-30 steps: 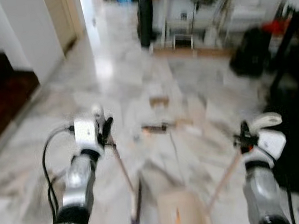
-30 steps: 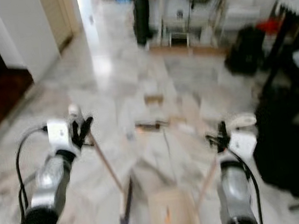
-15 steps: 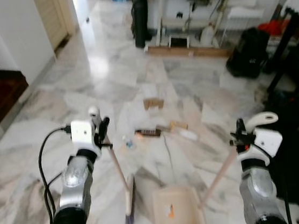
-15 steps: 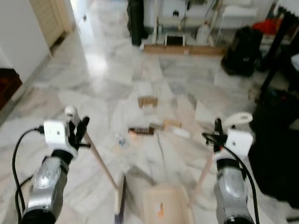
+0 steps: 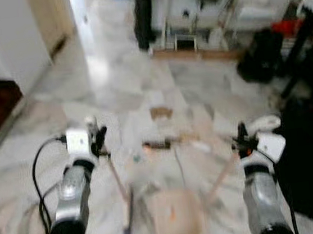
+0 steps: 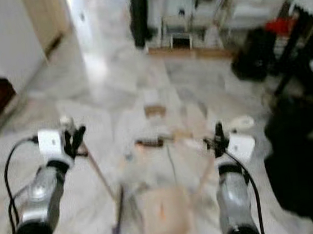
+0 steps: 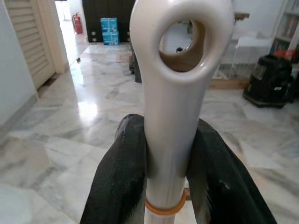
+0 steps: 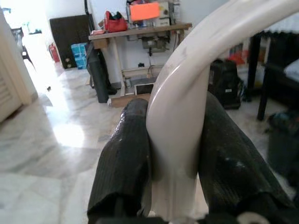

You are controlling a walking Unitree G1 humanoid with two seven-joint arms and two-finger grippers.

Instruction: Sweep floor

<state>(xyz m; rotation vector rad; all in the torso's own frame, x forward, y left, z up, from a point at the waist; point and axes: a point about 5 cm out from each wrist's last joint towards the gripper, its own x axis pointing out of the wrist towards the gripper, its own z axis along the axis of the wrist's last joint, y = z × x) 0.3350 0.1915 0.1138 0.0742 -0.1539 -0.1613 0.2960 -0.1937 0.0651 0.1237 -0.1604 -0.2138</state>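
The left gripper [image 7: 166, 186] is clamped on the white plastic grip of the long wooden-handled broom [image 5: 116, 181], its two black fingers [image 7: 119, 177] pressed against either side just below the hanging hole. The broom slants down to its dark brush head on the pale marble floor [image 5: 31, 159], just beside the beige plastic dustpan [image 5: 176, 213]. The right gripper [image 8: 175, 163] squeezes the curved white top of the dustpan's long wooden handle [image 5: 222, 174], which runs down to the pan resting flat between the two arms. Ahead of the pan lie scattered scraps [image 5: 159, 114] (cardboard bits and a dark strip, blurred). A wooden shelving table [image 8: 140, 37] stands at the far wall.
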